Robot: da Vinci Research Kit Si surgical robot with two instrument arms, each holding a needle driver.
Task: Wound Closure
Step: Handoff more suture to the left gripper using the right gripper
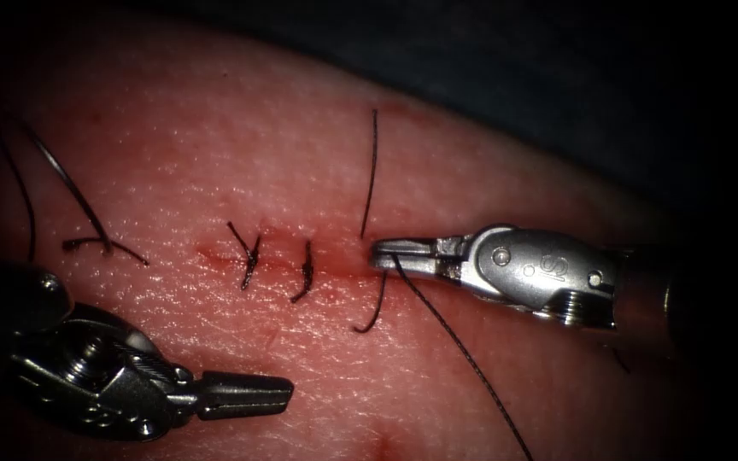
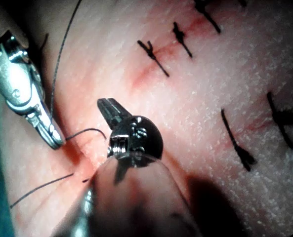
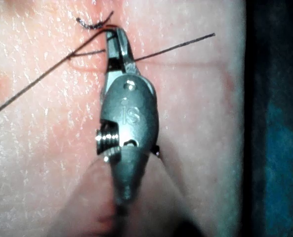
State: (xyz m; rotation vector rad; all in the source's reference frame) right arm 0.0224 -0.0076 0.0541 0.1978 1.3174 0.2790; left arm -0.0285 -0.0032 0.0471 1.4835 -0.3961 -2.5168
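Right tool (image 1: pixel 383 253), entering from the right of the endoscope frame, has its jaws pressed together at the cut (image 1: pixel 335 271), near the middle of the picture. The thread (image 1: pixel 463 350) crosses right at its tip: one strand rises toward the upper middle, another trails off to the lower right, and a short curl hangs just below the jaws. It looks pinched on the thread, though the tip hides the exact contact. Left tool (image 1: pixel 245 394), at lower left, hovers above the tissue (image 1: pixel 489 154) with its jaws pressed together and nothing in them, well apart from the cut. Two knotted stitches (image 1: pixel 251 254) sit across the cut left of the right tool, and loose thread ends (image 1: pixel 100 243) lie further left. I cannot make out the needle.

From the left wrist camera, the left tool (image 2: pixel 106 106) hangs bare over the tissue, while the right tool (image 2: pixel 55 140) meets a thread loop at the cut.

From the right wrist camera, the right tool (image 3: pixel 117 42) sits where two strands cross beside a small knot.

Judging by this, two stitches are tied and a third is in hand at the right tool; the stretch of cut under and right of it appears unclosed.
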